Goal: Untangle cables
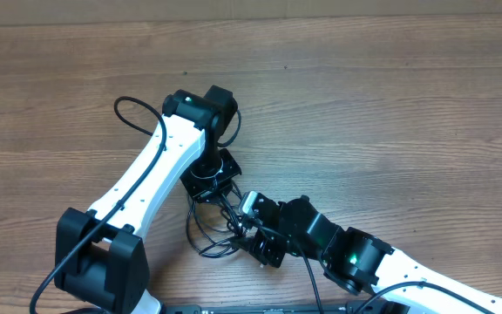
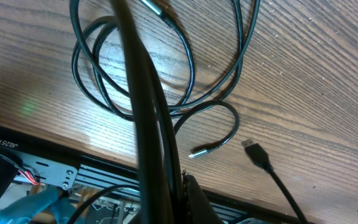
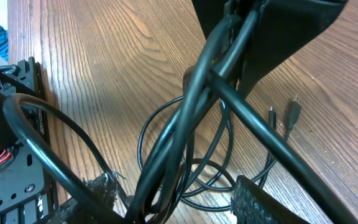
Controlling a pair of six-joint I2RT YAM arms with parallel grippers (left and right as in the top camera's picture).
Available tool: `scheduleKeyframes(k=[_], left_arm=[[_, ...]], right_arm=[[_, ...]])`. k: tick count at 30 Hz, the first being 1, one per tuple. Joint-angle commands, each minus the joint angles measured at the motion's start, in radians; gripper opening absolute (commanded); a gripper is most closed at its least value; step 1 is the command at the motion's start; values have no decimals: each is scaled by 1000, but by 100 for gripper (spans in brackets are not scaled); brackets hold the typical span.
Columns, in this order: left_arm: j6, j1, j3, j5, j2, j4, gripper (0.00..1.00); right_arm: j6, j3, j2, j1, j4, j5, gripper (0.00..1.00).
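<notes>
- The cables (image 1: pixel 209 228) lay in loose loops close to the worktop's (image 1: pixel 390 105) near edge, with a bunch of strands running up from them.
- Bare wood spread wide beyond and to both sides. Toward the near edge there was little room, and a black rail (image 2: pixel 104 171) ran along it.
- The left hand (image 1: pixel 209 179) was clamped tight on the raised strands, above the loops.
- The right hand (image 3: pixel 179 199) stood partly spread, its pads (image 3: pixel 260 199) apart with strands passing between them; whether they touched was unclear.
- A flat plug (image 2: pixel 253 151) and a thin plug (image 2: pixel 204 150) lay free near that edge.
- From overhead the hands covered much of the tangle, and the closest strands were blurred in the left wrist view.
</notes>
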Motion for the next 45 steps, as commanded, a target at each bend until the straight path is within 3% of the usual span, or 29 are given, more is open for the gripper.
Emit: scheduleKeyframes(k=[1, 12, 21, 29, 31, 38, 45], left_arm=[[-21, -7, 23, -10, 1, -11, 5], [-85, -7, 23, 85, 1, -10, 4], [-85, -7, 23, 85, 1, 5, 4], [-176, -7, 23, 87, 2, 5, 4], [-183, -7, 23, 92, 1, 5, 4], [-237, -6, 23, 120, 1, 4, 4], [-328, -6, 23, 154, 2, 4, 4]], right_arm=[[2, 7, -21, 3, 21, 12, 59], [3, 7, -96, 3, 40, 146, 55], [3, 7, -96, 3, 43, 145, 42], [3, 7, -96, 3, 52, 145, 49], [3, 7, -96, 3, 62, 146, 56], [10, 7, -101, 3, 111, 171, 57], [113, 7, -101, 3, 111, 290, 54]])
